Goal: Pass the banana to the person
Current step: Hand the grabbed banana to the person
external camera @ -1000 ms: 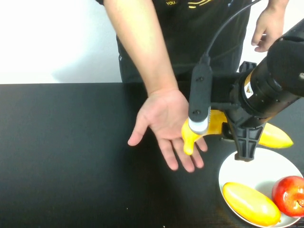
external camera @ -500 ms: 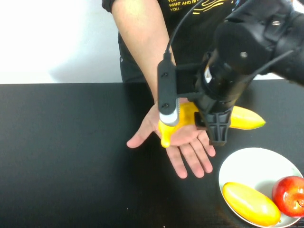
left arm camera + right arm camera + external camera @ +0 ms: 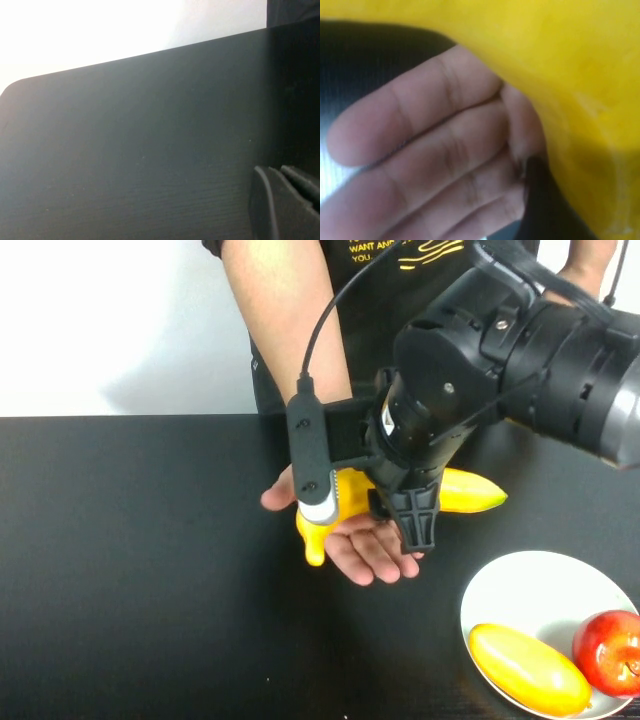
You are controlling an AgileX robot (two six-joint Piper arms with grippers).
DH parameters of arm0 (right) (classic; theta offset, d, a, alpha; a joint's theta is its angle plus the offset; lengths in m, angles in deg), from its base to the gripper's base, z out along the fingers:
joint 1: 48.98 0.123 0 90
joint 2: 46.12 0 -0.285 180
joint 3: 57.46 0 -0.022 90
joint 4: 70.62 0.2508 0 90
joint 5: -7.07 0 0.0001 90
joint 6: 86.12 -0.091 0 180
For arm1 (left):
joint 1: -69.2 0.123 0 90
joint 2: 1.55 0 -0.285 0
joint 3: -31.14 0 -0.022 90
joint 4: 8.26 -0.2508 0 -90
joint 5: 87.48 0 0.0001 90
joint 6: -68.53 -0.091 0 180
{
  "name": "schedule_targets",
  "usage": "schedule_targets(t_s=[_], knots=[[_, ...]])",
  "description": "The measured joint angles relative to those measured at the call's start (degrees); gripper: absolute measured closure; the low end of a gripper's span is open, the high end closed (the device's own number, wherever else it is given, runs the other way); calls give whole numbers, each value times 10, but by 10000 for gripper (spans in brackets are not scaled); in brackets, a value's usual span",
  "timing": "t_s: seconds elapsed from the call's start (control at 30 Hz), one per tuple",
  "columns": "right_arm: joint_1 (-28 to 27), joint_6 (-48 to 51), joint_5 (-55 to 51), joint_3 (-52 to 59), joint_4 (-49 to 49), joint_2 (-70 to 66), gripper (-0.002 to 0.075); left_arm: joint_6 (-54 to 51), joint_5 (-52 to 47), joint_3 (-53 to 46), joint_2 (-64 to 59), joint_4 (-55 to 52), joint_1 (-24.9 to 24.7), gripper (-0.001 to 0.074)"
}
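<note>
Above table centre, right gripper [image 3: 385,512] has carried banana [image 3: 455,491] further left onto person's [image 3: 300,330] open palm [image 3: 365,545], fingers clamped on fruit; left gripper [image 3: 285,202] well above table [image 3: 130,570], parked.

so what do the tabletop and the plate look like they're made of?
Black tabletop: looks like matte laminate or painted wood, with faint grain lines in the left wrist view and little glare. Round white plate: smooth and slightly glossy, ceramic or plastic; can't tell which. Right gripper holds the long yellow banana over the person's open hand.
</note>
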State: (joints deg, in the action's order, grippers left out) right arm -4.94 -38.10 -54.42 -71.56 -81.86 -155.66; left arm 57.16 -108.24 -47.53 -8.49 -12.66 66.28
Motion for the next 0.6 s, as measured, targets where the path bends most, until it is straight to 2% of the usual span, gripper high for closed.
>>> schedule_targets(t_s=[0.2,0.4,0.6], knots=[[1,2,22,0,0,-8,435,0,0,0,0,0,0,741],[3,-20,23,0,-12,-8,390,0,0,0,0,0,0,741],[10,-33,15,0,-18,26,394,0,0,0,0,0,0,741]])
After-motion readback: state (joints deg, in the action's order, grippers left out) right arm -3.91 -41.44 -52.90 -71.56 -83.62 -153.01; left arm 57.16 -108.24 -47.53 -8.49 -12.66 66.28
